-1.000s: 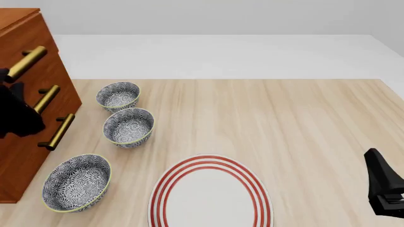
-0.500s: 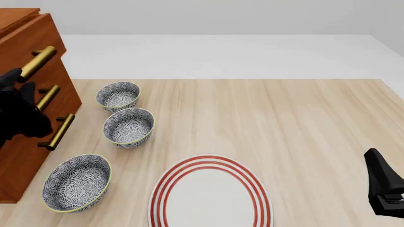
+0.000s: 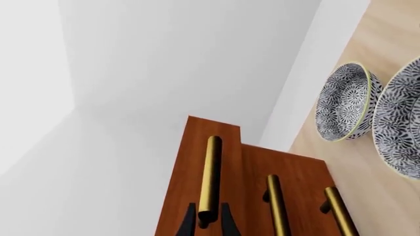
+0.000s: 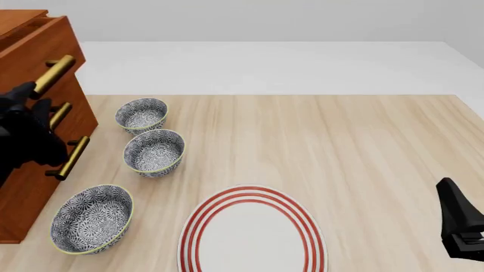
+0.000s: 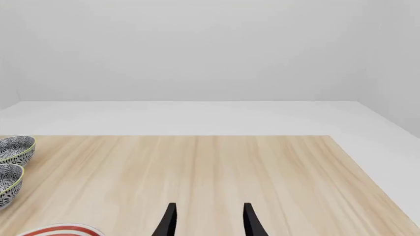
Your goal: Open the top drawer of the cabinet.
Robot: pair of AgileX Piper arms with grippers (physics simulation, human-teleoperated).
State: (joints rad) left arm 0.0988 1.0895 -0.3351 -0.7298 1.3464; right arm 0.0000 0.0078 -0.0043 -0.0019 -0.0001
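Sliding right since earlier, the top drawer (image 4: 42, 39) now juts out of the cabinet (image 4: 30, 187) at the table's far left. Left gripper (image 3: 207, 221) clamps its handle (image 3: 211, 177). Right gripper (image 5: 206, 219) idles spread wide, near right.

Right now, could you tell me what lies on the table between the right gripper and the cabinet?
In the front view, the red-striped plate and three patterned bowls lie between the right gripper and the cabinet.
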